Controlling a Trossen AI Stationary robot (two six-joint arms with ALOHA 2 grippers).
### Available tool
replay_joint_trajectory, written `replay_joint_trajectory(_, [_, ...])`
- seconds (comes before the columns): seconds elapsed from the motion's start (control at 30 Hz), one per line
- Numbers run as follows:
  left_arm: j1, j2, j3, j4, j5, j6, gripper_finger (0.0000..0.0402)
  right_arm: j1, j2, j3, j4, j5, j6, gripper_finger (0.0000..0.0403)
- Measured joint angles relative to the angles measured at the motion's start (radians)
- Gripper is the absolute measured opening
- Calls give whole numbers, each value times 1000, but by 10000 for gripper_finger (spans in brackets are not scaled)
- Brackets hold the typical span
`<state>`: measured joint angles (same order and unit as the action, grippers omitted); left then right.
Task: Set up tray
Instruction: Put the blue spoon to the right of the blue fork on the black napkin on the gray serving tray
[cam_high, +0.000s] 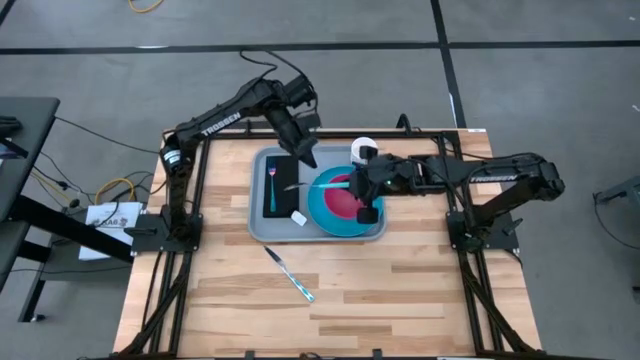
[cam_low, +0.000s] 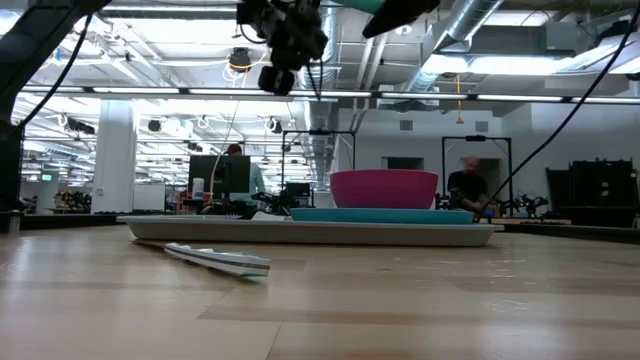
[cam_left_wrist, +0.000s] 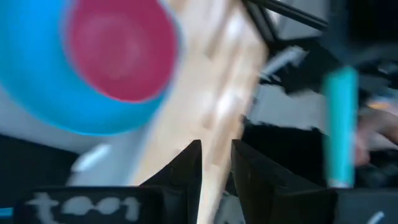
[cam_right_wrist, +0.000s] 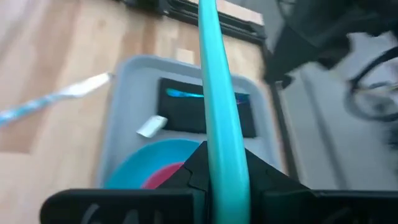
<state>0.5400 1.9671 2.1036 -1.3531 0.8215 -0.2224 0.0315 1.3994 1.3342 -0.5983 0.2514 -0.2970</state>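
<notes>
The grey-blue tray (cam_high: 262, 228) lies mid-table with a blue plate (cam_high: 322, 208) and a pink bowl (cam_high: 340, 203) on it. On its left part a black napkin (cam_high: 283, 198) carries a teal fork (cam_high: 270, 178). My right gripper (cam_high: 358, 184) hovers over the plate, shut on a teal-handled utensil (cam_high: 325, 185) whose silver end (cam_high: 294, 187) points toward the napkin. My left gripper (cam_high: 306, 156) hangs above the tray's far edge, narrowly open and empty. A teal-handled knife (cam_high: 290, 272) lies flat on the wood near the tray. My right gripper pinches the utensil's teal handle (cam_right_wrist: 217, 152) between its two fingers. The handle runs forward out of the fingers, along them, toward the napkin. The utensil is lifted clear above the tray, its teal handle (cam_low: 398, 12) showing high in the low view.
A small white piece (cam_high: 298, 217) lies on the tray beside the napkin. A white round object (cam_high: 363, 148) stands at the tray's far right corner. Bare wood stretches across the table's near half (cam_high: 400, 300). People show in the room behind.
</notes>
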Motion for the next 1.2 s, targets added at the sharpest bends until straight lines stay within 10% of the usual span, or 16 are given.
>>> replay_joint_trajectory(0.3, [81, -8, 0, -36, -230, 72, 73, -81, 42, 2, 19, -220, 382, 30])
replay_joint_trajectory(0.73, [133, -171, 2, -107, -878, 116, 73, -145, 255, -2, 404, -514, 1050, 30])
replay_joint_trajectory(0.93, [152, -282, 2, -113, -1115, 218, 73, -170, 378, -2, 676, -501, 1350, 30])
replay_joint_trajectory(1.2, [169, -385, 2, -57, -1151, 354, 73, -135, 586, -2, 1048, -254, 1810, 29])
